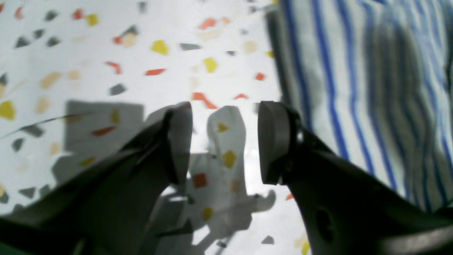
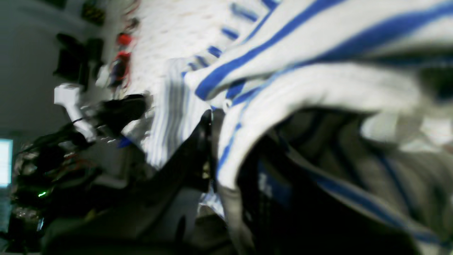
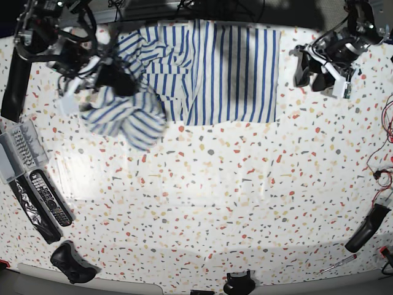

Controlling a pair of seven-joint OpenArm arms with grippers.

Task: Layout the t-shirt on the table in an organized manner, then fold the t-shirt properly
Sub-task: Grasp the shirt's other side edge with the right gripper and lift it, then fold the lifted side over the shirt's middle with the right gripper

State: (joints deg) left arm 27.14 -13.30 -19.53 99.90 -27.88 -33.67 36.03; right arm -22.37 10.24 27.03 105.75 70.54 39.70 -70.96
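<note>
Between the right gripper's (image 2: 212, 141) closed jaws sits bunched cloth of the striped t-shirt (image 3: 209, 67), seemingly a sleeve, though blurred; beside the left gripper's (image 1: 225, 141) partly open jaws, over the bare terrazzo table (image 3: 233, 196), lies its edge.

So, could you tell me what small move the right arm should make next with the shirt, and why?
Probably carry the lifted cloth inward, over the shirt's middle, before lowering it. The right end effector is shut on a bunched part of the t-shirt, which hangs crumpled above the table, while the other half lies flat. The left end effector is open beside the shirt's edge.
</note>
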